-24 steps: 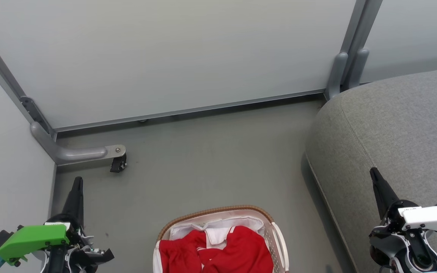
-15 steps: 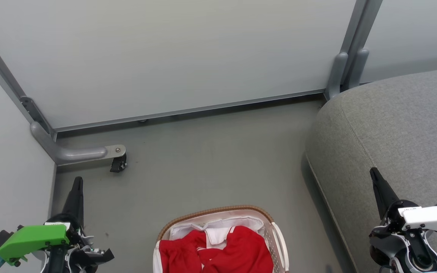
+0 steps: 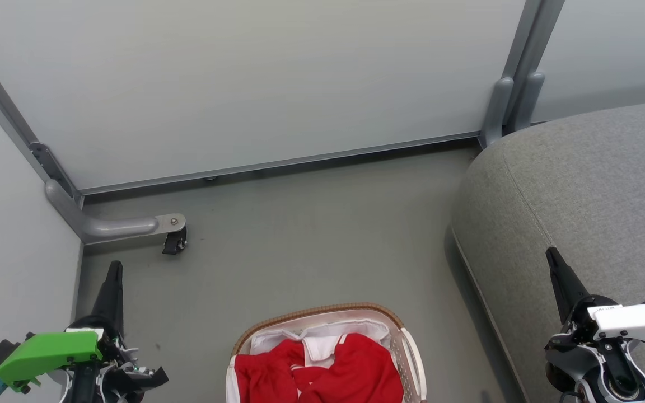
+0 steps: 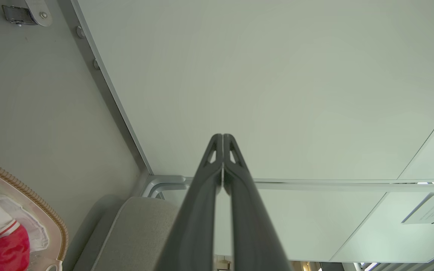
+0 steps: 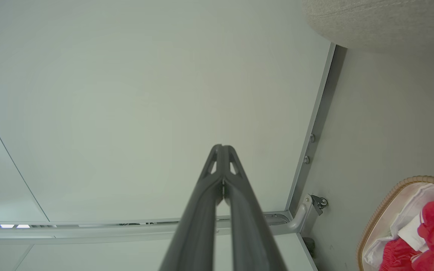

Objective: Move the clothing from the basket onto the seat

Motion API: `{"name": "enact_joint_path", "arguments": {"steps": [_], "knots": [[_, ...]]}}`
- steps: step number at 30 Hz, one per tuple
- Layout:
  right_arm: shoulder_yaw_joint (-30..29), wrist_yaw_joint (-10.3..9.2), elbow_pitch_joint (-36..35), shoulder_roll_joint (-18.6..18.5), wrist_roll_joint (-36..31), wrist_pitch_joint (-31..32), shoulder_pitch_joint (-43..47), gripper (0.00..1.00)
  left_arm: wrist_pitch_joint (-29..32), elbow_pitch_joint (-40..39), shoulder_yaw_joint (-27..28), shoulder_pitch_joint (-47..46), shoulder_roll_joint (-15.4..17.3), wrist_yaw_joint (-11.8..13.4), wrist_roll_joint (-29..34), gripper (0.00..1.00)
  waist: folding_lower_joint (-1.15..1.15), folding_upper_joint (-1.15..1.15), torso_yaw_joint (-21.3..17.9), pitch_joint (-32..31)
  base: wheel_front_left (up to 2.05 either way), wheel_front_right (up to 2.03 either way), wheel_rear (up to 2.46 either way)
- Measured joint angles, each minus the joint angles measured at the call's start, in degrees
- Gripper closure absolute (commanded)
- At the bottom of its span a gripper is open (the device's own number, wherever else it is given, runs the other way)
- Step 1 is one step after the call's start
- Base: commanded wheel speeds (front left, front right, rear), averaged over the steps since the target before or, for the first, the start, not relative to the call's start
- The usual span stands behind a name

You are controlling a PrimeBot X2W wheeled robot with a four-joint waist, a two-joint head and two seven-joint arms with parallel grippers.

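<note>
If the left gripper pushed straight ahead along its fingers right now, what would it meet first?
Most likely the pale white partition panel: in the left wrist view the shut left gripper points straight at it, with nothing in between. How far off the panel stands is unclear.

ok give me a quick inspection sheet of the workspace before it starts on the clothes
surface: grey floor, the basket stands on it
job's things: red and white clothing bunched inside the basket; grey seat to the basket's right, no clothing on its visible part
clutter: nothing seen
grippers: left gripper shut, holding nothing; right gripper shut, holding nothing; both apart from the basket
cables: nothing seen
surroundings: pale partition panels in grey metal frames; a caster foot on the floor
</note>
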Motion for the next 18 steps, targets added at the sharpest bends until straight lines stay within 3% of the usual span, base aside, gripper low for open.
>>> {"name": "enact_joint_path", "arguments": {"steps": [18], "knots": [[0.00, 0.00, 0.00, 0.00, 0.00, -0.01, 0.00, 1.00, 0.00, 0.00, 0.00, 0.00, 0.00, 0.00, 0.00, 1.00, 0.00, 0.00, 0.00, 0.00, 0.00, 0.00, 0.00]]}}
